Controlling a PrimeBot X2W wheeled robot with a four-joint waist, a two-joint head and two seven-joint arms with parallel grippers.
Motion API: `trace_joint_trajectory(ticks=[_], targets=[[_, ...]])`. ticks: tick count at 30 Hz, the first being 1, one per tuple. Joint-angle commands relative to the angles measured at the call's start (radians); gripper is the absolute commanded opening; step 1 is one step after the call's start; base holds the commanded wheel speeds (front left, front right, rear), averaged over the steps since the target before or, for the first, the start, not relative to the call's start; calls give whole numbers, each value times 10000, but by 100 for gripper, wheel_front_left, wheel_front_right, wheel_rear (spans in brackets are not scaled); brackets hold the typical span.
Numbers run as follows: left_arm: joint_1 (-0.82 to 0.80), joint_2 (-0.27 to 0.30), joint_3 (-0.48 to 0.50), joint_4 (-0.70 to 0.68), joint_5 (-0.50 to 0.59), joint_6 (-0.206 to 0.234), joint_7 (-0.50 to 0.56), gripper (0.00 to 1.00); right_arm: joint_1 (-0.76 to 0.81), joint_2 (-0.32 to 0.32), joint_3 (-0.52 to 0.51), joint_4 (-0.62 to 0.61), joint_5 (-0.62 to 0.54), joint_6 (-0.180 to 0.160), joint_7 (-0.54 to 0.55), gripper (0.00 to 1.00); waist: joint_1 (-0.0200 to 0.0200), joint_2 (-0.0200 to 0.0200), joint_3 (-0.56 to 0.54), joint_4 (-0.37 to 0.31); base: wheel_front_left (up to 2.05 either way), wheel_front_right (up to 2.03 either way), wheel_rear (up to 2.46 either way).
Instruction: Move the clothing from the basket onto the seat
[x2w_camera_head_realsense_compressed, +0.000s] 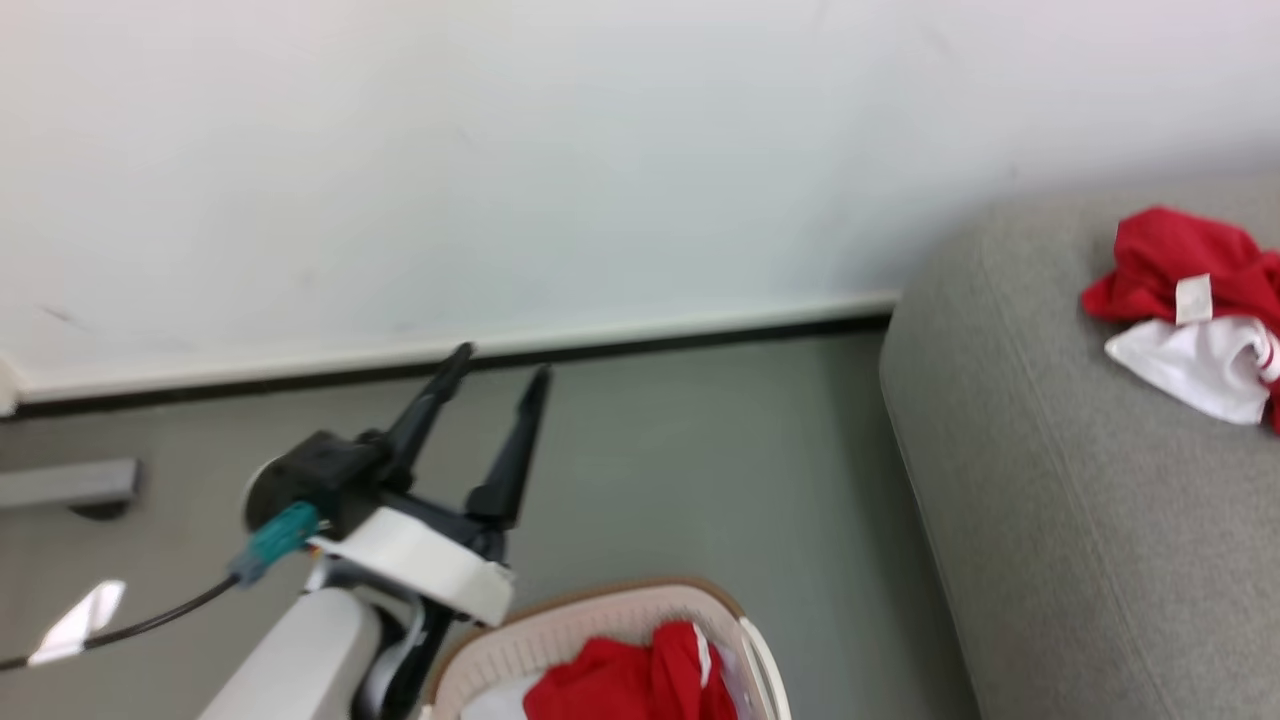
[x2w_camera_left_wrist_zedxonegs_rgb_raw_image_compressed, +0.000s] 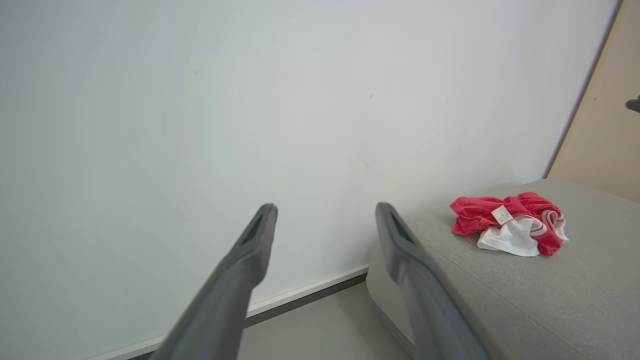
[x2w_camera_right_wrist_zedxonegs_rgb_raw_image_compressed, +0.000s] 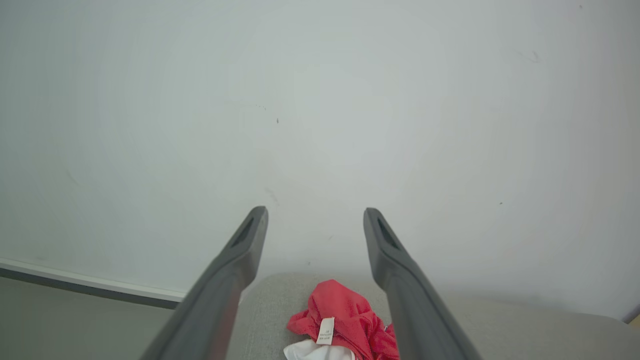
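Note:
A crumpled red and white garment (x2w_camera_head_realsense_compressed: 1195, 310) with a small white tag lies on the grey sofa (x2w_camera_head_realsense_compressed: 1080, 520) at the right; it also lies on the cushion in the left wrist view (x2w_camera_left_wrist_zedxonegs_rgb_raw_image_compressed: 510, 225) and the right wrist view (x2w_camera_right_wrist_zedxonegs_rgb_raw_image_compressed: 345, 327). More red clothing (x2w_camera_head_realsense_compressed: 635, 680) sits in the white, brown-rimmed basket (x2w_camera_head_realsense_compressed: 560, 625) at the bottom edge. My left gripper (x2w_camera_head_realsense_compressed: 497, 365) is open and empty above the floor, left of and behind the basket. My right gripper (x2w_camera_right_wrist_zedxonegs_rgb_raw_image_compressed: 315, 212) is open and empty, held level short of the garment on the sofa.
A white wall (x2w_camera_head_realsense_compressed: 500, 150) with a dark baseboard (x2w_camera_head_realsense_compressed: 650, 345) runs behind the grey floor (x2w_camera_head_realsense_compressed: 700, 470). A grey furniture leg (x2w_camera_head_realsense_compressed: 70, 485) juts in at the far left. A tan door panel (x2w_camera_left_wrist_zedxonegs_rgb_raw_image_compressed: 605, 125) stands beyond the sofa.

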Motion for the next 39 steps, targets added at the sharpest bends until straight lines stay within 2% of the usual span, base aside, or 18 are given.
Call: trace_joint_trajectory(ticks=[1, 8, 12, 15, 20, 25, 32, 39], targets=[[335, 74, 267, 45, -38, 78, -5, 100, 254, 180, 65, -163, 84, -25, -157, 100, 5, -1, -712, 282, 0, 0, 0], [1539, 25, 1794, 129, -158, 269, -5, 100, 1298, 1347, 632, -456, -35, -25, -1619, 100, 5, -1, -1242, 639, 0, 0, 0], [2218, -105, 2552, 98, 122, 427, -5, 100, 2191, 2296, 360, -399, -442, -25, -2741, 100, 5, -1, -1378, 809, 0, 0, 0], [2694, -249, 2977, 35, 388, 326, -5, 100, 2903, 3013, 172, -413, -761, -25, -3378, 100, 5, -1, -1427, 910, 0, 0, 0], [3318, -441, 3637, 38, 1146, 335, -6, 100, 3847, 3821, 193, -101, -1444, -25, -3873, 100, 5, -1, -1458, 906, 0, 0, 0], [3993, -949, 4455, -178, 1756, 288, -6, 100, 4098, 4632, 282, 338, -2137, -25, -3996, 100, 5, -1, -1450, 742, 0, 0, 0], [4470, -1489, 5033, -177, 2439, -191, -6, 100, 4194, 5011, 451, 323, -2373, -25, -4005, 100, 5, -1, -1418, 729, 0, 0, 0], [4419, -1995, 5502, 5, 2990, -723, -6, 100, 3956, 4910, 713, 376, -2290, -25, -4008, 100, 5, -1, -1407, 843, 0, 0, 0]])
